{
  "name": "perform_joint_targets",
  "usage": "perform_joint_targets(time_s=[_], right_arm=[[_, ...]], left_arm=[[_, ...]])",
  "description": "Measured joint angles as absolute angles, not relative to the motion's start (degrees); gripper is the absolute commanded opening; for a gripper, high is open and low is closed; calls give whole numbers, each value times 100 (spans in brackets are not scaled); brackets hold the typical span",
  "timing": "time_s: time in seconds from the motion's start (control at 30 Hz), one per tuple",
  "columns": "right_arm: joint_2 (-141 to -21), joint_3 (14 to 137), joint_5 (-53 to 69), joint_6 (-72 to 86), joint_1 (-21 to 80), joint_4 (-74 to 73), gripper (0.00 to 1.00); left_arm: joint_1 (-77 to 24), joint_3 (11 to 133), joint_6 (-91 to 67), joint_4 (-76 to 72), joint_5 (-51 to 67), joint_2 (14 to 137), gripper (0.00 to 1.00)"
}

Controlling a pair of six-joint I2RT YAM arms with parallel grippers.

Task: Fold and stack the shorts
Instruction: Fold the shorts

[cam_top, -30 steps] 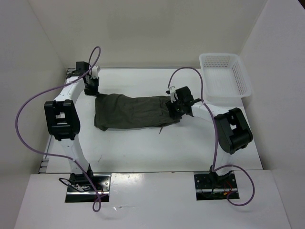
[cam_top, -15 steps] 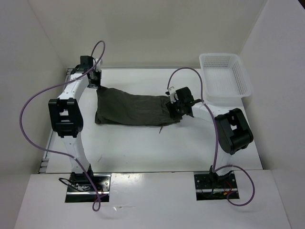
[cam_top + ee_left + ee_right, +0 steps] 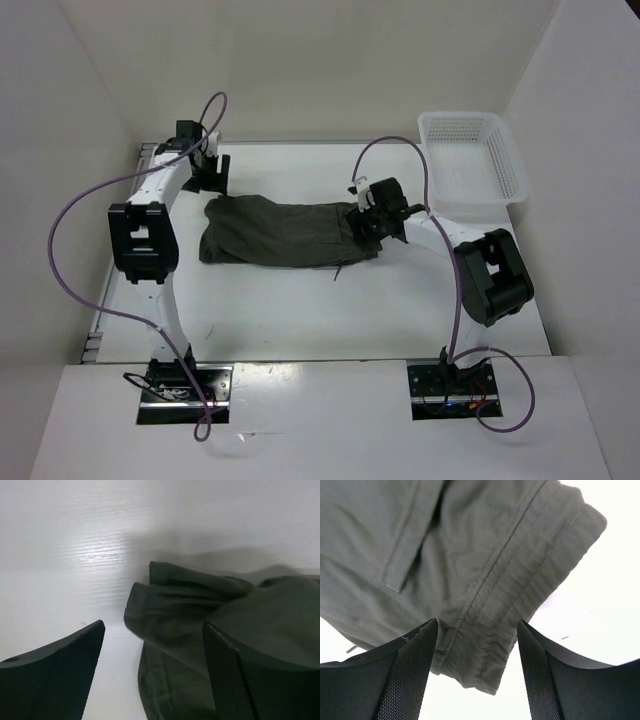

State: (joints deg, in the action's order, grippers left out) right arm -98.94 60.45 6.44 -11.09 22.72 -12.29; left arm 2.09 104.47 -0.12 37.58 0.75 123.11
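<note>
The dark olive shorts (image 3: 285, 233) lie wrinkled and stretched left to right on the white table (image 3: 300, 310). My left gripper (image 3: 211, 172) hovers open just beyond their far left corner. In the left wrist view the folded edge of the shorts (image 3: 190, 610) lies between and ahead of the left gripper (image 3: 153, 624), with nothing clamped. My right gripper (image 3: 372, 224) is over the right end. In the right wrist view the stitched waistband of the shorts (image 3: 490, 580) runs between the wide-apart jaws of the right gripper (image 3: 476, 624), which are open.
A white mesh basket (image 3: 472, 198) stands at the far right corner of the table. White walls enclose the table on the left, back and right. Purple cables loop from both arms.
My left gripper had lifted the shorts' far left corner, then opened and let it drop flat. It has moved slightly right. The right gripper's jaws have widened over the waistband.
</note>
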Motion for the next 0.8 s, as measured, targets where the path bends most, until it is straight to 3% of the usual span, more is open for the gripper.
perform_joint_targets(time_s=[0.1, 0.17, 0.37, 0.47, 0.57, 0.8], right_arm=[[-9780, 6119, 687, -958, 2272, -1273, 70], [-9682, 6119, 698, -886, 2272, -1304, 70], [-9437, 6071, 740, -816, 2272, -1315, 70], [-9430, 6025, 753, -819, 2272, -1343, 70], [-9430, 5999, 757, -840, 2272, -1341, 70], [-9430, 5822, 749, -845, 2272, -1332, 71]], left_arm=[[202, 10457, -19, 3850, 115, 11662, 87], [204, 10420, -21, 3885, 134, 11212, 80], [329, 9065, -23, 4320, 631, 9616, 45], [349, 8226, -19, 4685, 980, 9561, 45], [344, 7550, -19, 4978, 1227, 9786, 53], [340, 7330, -21, 4915, 1555, 9835, 58]])
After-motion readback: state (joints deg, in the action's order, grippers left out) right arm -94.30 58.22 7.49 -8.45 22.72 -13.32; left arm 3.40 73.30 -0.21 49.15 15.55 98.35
